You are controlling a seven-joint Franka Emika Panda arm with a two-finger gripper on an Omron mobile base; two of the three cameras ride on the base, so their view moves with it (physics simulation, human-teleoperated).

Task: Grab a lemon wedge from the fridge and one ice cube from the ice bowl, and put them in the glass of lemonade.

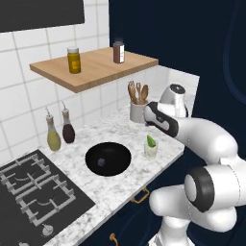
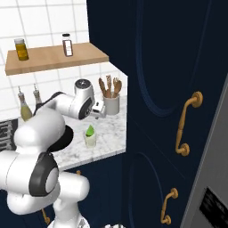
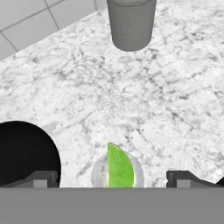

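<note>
The lemon wedge (image 1: 151,141) is set in the glass of lemonade (image 1: 151,150), right of the ice bowl (image 1: 108,158).

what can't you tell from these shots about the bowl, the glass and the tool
- Black bowl: the left base view shows a small pale speck, too small to confirm as an ice cube. The arm covers the bowl in the right base view; the hand view cuts it at the left edge.
- Glass: the lemon wedge stands in it, but the liquid level is unreadable; the hand view cuts its lower half.
- Tool: open, fingertips cropped at the bottom.
</note>
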